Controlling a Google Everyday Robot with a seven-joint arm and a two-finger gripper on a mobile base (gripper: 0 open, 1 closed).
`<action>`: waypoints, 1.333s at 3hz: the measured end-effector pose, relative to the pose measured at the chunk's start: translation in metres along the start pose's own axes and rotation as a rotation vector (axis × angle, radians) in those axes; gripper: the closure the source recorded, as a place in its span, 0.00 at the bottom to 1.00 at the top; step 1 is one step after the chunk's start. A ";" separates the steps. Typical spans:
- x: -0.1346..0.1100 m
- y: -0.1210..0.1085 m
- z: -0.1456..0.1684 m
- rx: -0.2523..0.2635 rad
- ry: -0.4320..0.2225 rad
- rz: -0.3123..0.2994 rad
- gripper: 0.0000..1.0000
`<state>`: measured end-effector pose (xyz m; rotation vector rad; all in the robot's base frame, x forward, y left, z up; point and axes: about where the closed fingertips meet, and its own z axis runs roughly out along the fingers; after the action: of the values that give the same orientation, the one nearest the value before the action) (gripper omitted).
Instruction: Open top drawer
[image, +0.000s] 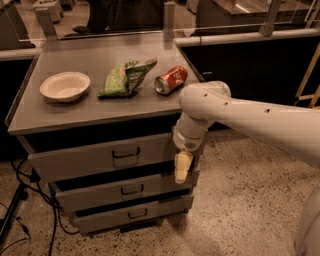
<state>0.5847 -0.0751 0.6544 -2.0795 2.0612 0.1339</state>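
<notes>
Our gripper (182, 169) hangs at the right end of the top drawer (80, 161). We cannot tell whether its jaws are clenched.

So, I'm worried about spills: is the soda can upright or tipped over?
Tipped over: the can lies on its side on the countertop. The gripper hangs by the right end of the top drawer.

One raised, near view down onto the cabinet (75, 112), gripper (181, 176) at right end of top drawer (75, 162).
</notes>
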 end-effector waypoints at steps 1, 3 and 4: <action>0.001 0.005 0.002 -0.013 0.003 0.002 0.00; 0.012 0.060 -0.020 -0.079 -0.015 0.016 0.00; 0.012 0.061 -0.020 -0.079 -0.015 0.016 0.00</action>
<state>0.5229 -0.0913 0.6658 -2.1006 2.0965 0.2363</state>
